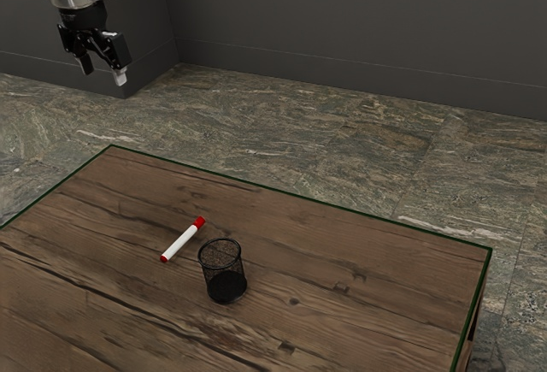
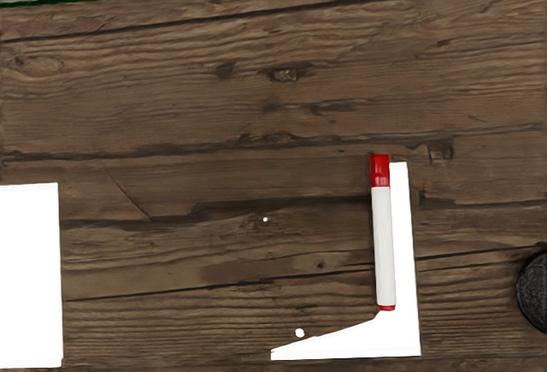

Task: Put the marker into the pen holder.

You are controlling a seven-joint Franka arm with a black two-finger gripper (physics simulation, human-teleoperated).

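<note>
we have the black two-finger gripper (image 1: pixel 103 75) released, its fingers standing apart with nothing between them, high and well apart from the wire-mesh pen holder (image 1: pixel 226 288). the red-capped white marker (image 1: pixel 180 242) lies flat on the wooden table (image 1: pixel 359 325), just beside the pen holder but not touching it, on the side toward the exterior view's left. the pen holder stands upright with its mouth up. we judge that the pick comes first, and the closeness is our main worry: if we come down a little off, a finger or the hand could knock the light-looking mesh and tip it or push it away. the round barrel may roll if one finger meets it early, or twist in our grip if we take it near an end. later, carried level instead of turned upright, it would likely catch on the pen holder's rim and fall outside.
</note>
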